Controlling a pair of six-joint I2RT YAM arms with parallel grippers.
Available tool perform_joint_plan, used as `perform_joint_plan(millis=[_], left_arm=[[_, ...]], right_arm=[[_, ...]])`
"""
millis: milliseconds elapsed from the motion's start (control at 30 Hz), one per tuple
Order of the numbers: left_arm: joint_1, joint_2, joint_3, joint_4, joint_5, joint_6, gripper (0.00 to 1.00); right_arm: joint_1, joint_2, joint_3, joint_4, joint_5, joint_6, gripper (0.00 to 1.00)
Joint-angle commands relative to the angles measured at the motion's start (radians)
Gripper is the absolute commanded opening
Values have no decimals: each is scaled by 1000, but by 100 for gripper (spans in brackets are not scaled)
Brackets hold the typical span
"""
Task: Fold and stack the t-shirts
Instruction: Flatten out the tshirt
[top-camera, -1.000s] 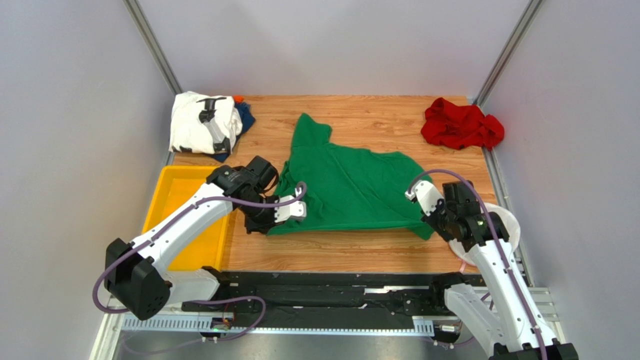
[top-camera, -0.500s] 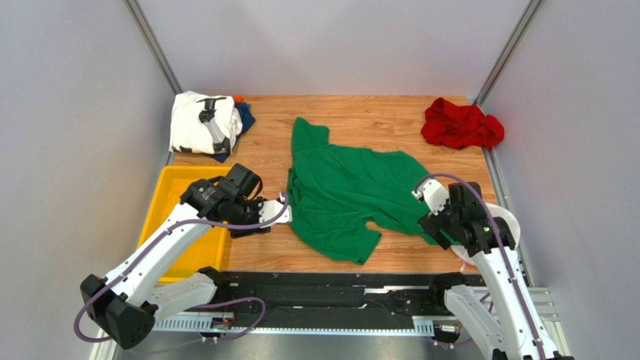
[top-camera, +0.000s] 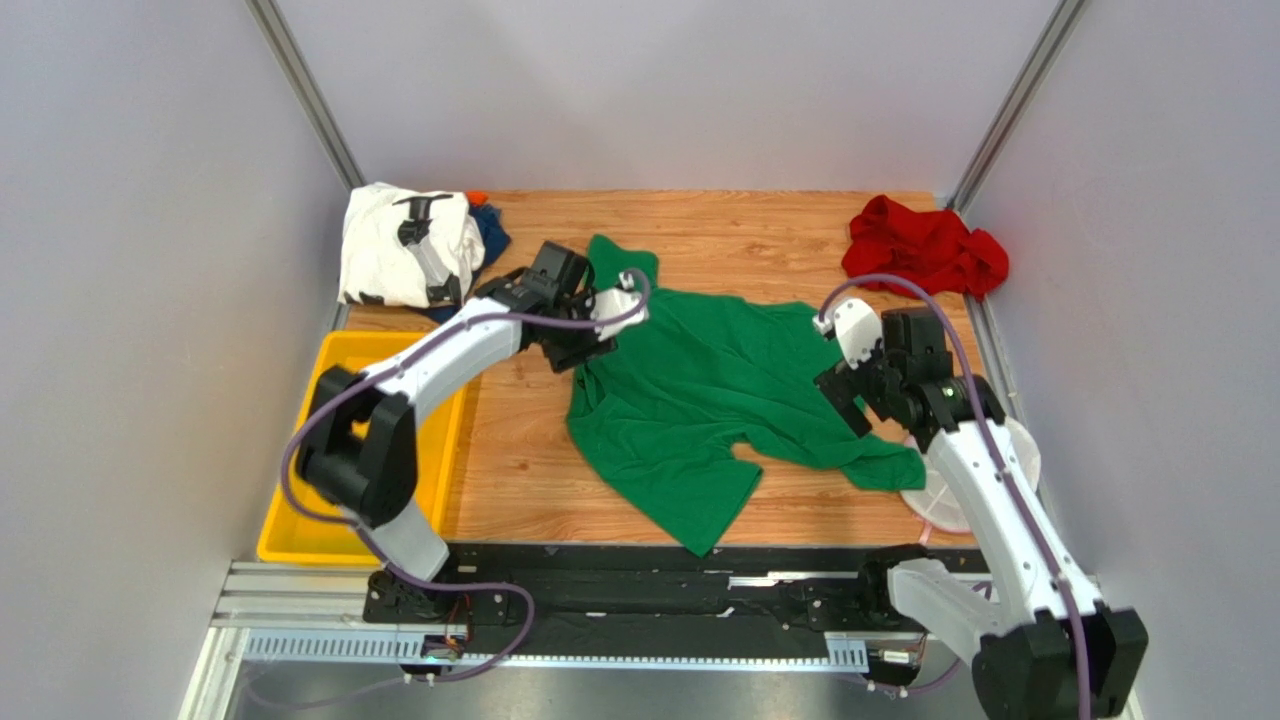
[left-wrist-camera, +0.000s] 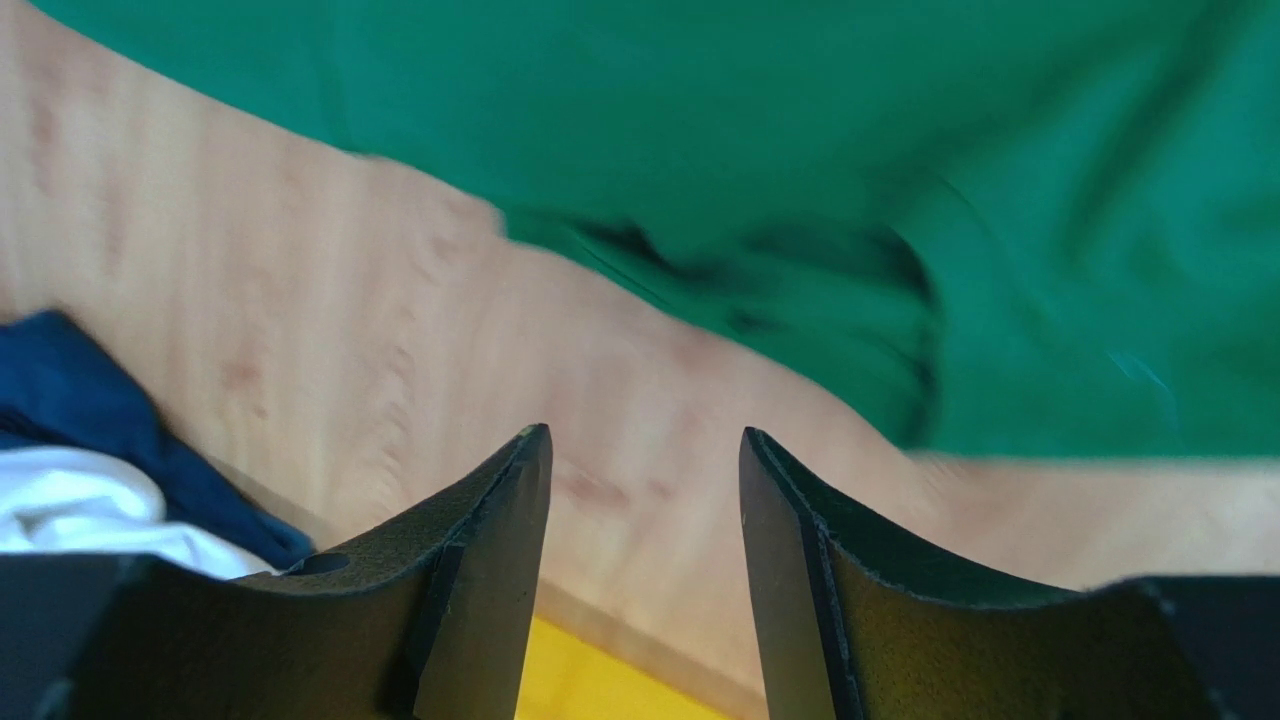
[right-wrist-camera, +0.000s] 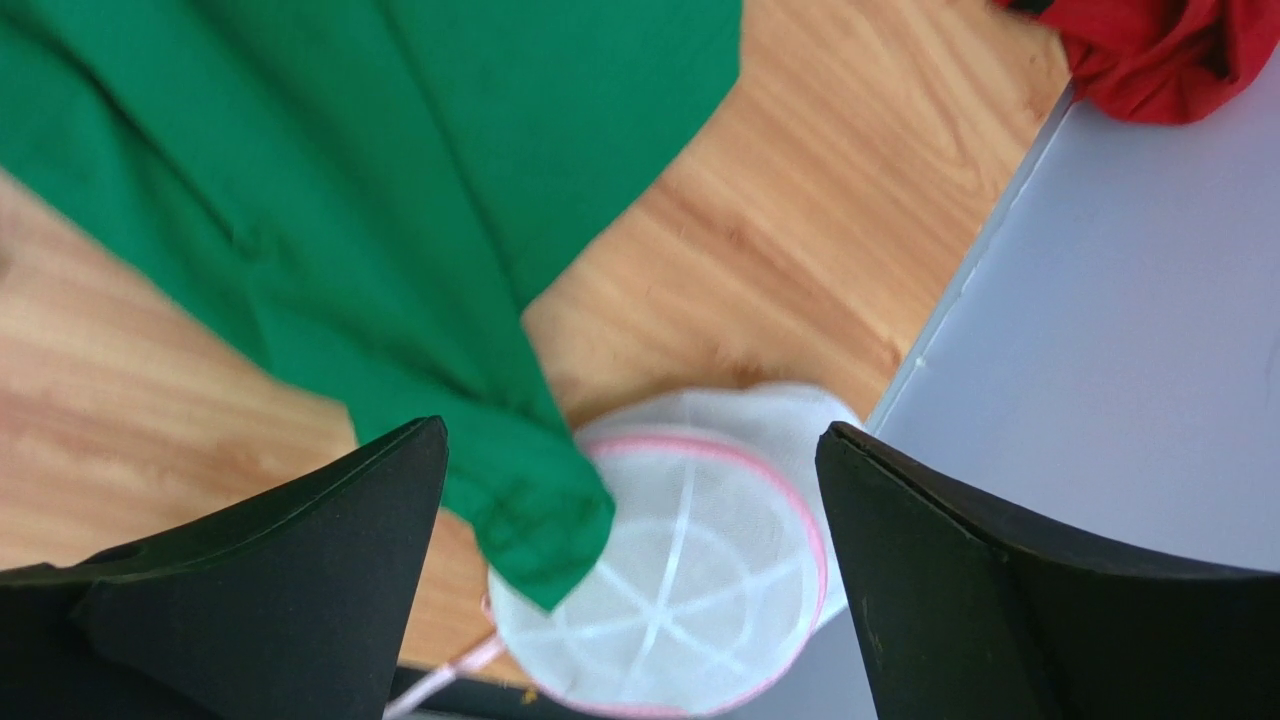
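I've got the plain bright green cloth t-shirt (top-camera: 699, 398) lying crumpled mid-table on the wooden tabletop (top-camera: 751, 225), not folded. One sleeve end overlaps the rim of the round white-and-pink mesh basket (right-wrist-camera: 676, 585) at the right edge.

L gripper (left-wrist-camera: 643, 438) hangs over bare wood by the shirt's far-left edge. Fingers apart, nothing btwn them. R gripper (right-wrist-camera: 631, 435) sits above the shirt's right side, spread wide, also holding nothing.

White tee w/ black print (top-camera: 394, 240) lies on the dark blue tee (top-camera: 489, 233) in the far-left corner. Red tee (top-camera: 920, 248) is bunched in the far-right corner. Yellow plastic tray (top-camera: 293, 518) is near-left, under the L arm.
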Motion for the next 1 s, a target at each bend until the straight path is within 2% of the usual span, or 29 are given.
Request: perform_joint_plan(millis=[0, 300, 667, 967], left_arm=[[43, 167, 170, 124, 2, -47, 58], [54, 326, 236, 170, -56, -3, 57], [60, 409, 292, 146, -25, -14, 57], [60, 440, 273, 144, -48, 2, 56]], right_arm=[[0, 135, 89, 237, 10, 76, 100], [4, 345, 178, 329, 7, 66, 99], [3, 397, 189, 378, -3, 56, 99], [4, 422, 221, 380, -3, 55, 99]])
